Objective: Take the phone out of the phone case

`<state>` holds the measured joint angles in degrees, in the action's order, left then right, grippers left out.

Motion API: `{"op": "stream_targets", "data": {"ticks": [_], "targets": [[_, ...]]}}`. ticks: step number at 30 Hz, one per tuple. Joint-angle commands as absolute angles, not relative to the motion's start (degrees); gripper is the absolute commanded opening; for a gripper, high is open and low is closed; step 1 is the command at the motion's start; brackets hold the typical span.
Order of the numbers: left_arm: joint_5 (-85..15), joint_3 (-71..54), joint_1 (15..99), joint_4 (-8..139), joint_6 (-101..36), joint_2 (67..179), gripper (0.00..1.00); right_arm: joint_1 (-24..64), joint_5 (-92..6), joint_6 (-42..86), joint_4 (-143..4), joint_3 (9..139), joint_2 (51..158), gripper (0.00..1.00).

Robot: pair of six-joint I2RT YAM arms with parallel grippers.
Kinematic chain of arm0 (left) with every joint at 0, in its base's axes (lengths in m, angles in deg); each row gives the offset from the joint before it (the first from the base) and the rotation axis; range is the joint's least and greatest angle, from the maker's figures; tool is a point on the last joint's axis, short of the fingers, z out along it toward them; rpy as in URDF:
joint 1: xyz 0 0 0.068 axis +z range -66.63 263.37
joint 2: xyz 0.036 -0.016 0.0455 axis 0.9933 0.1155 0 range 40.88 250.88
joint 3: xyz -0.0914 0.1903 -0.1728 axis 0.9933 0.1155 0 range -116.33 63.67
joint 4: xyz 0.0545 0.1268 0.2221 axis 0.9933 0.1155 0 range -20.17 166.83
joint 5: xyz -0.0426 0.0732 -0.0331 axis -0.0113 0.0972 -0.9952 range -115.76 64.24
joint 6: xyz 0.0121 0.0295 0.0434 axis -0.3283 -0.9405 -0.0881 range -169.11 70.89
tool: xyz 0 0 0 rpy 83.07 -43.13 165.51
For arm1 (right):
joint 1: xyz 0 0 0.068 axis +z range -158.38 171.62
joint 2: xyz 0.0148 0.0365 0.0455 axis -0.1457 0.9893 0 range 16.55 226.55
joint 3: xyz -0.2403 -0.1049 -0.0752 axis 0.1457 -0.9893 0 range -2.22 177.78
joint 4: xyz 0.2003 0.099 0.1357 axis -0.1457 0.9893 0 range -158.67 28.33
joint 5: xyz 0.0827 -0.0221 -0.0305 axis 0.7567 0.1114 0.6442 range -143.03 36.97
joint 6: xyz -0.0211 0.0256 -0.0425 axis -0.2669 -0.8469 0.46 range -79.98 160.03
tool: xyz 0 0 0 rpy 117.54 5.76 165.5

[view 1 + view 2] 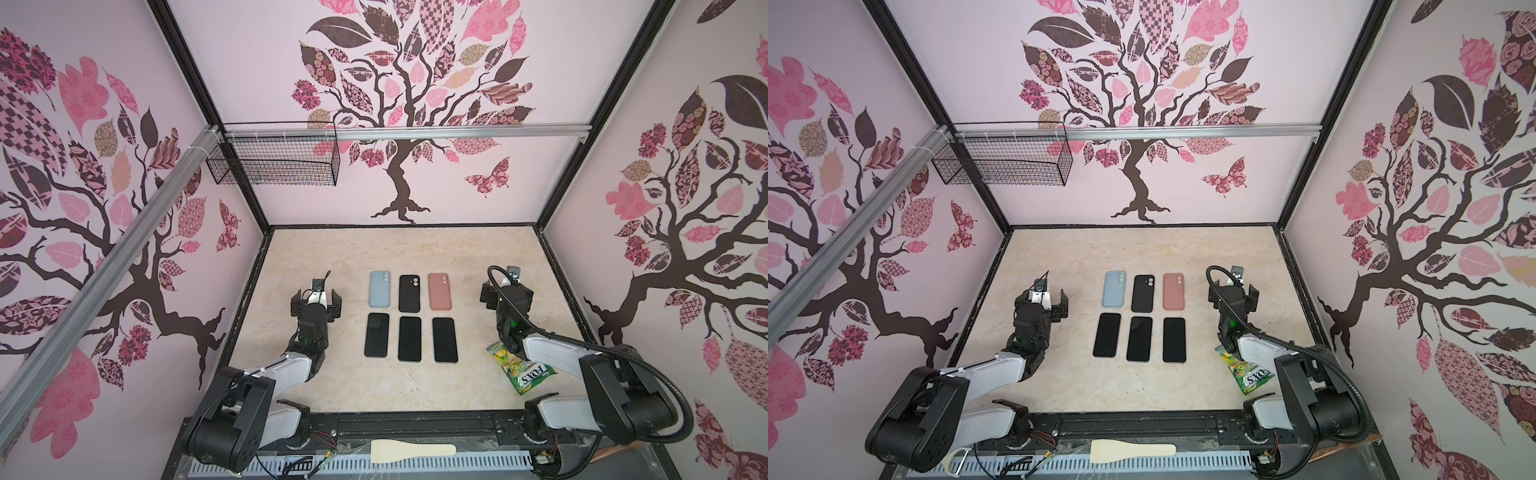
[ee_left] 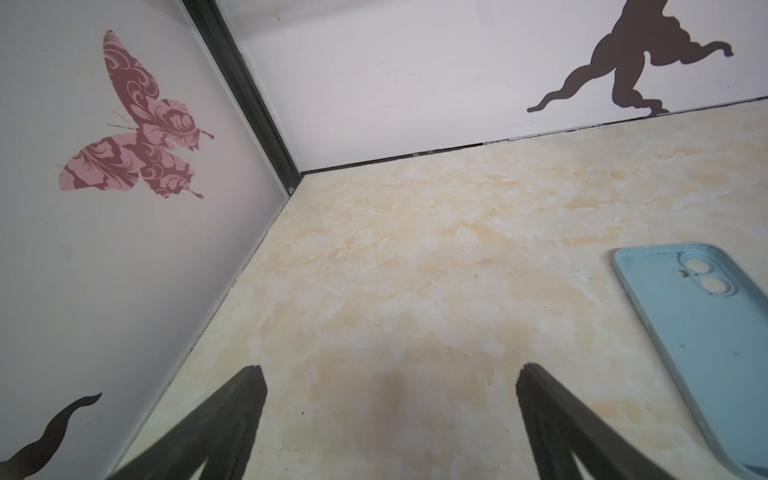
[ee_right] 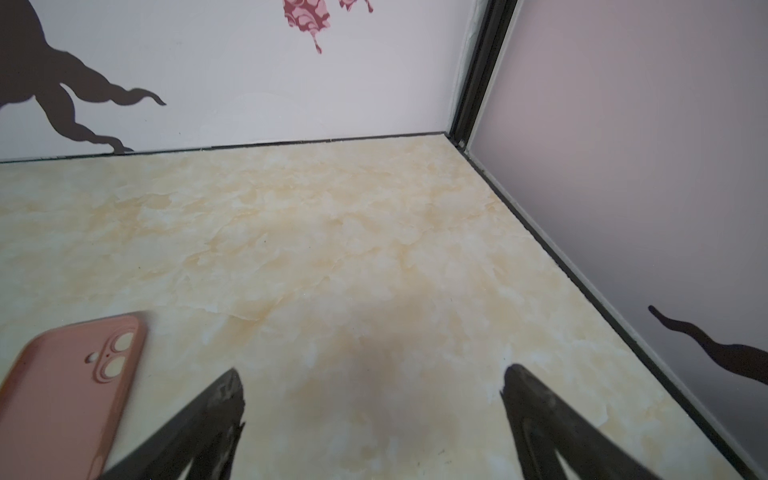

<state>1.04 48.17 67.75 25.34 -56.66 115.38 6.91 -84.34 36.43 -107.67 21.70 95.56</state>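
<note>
**Both claws gape empty while cases and phones lie in two rows**

From where I stand, the marbled worktop [image 1: 395, 249] carries two neat rows. In the far row lie three cases, backs up, with their camera cut-outs toward the back wall: a blue case [image 1: 380, 289], a black case [image 1: 409, 293] and a pink case [image 1: 439, 291]. Nearer the arms, one before each case, lie three slabs with dark faces up: the left phone [image 1: 377, 335], the middle phone [image 1: 409, 338] and the right phone [image 1: 445, 340]. None of the six touches its neighbour. Whether any case has a phone inside it, I cannot tell.

The left claw [image 1: 316, 305] hangs to the left of the blue case, its jaws spread wide with nothing between them. Its wrist view shows bare worktop between the two dark fingers [image 2: 232, 415] and the blue case off to one side. The right claw [image 1: 507, 293] stands to the right of the pink case, likewise gaping and empty, and the pink case sits at the edge of its wrist view. Both claws are clear of the cases.

A green sweet bag [image 1: 530, 374] lies under the right arm, partly hidden by it. A pale spatula [image 1: 411, 451] rests on the frame at the near edge. A black wire basket [image 1: 274, 160] hangs from the rail at the back left.
</note>
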Motion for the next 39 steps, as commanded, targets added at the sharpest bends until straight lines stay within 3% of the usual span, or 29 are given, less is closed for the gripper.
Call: {"op": "stream_targets", "data": {"ticks": [1, 7, 11, 21, 26, 34, 39], "targets": [[-0.96, 49.61, 69.0, 15.11, -58.37, 119.11, 0.99, 6.83, -84.8, 37.17, -111.54, 23.62, 99.9, 0.99], [-9.17, 50.36, 76.94, 6.53, -52.24, 126.42, 0.99, 6.83, -84.91, 38.1, -113.16, 25.44, 105.28, 0.99], [-12.04, 50.36, 77.84, 2.26, -52.34, 131.05, 0.99, 6.83, -83.49, 38.55, -111.25, 26.34, 105.42, 0.99], [-16.74, 45.69, 83.57, 12.9, -46.6, 129.74, 0.98, 6.27, -76.51, 43.21, -122.12, 18.77, 101.01, 1.0], [-21.92, 44.69, 86.36, 15.17, -45.21, 129.65, 0.98, 1.58, -72.98, 40.58, -124.37, 16.03, 98.09, 1.0], [-33.19, 52.08, 86.36, 1.16, -49.79, 129.87, 0.98, -1.39, -68.82, 40.17, -137.58, 11.94, 103.54, 0.99], [-30.85, 46.99, 86.44, 11.07, -48.72, 129.44, 0.98, -1.79, -64.23, 41.28, -142.25, 10.09, 105.41, 1.0]]}}
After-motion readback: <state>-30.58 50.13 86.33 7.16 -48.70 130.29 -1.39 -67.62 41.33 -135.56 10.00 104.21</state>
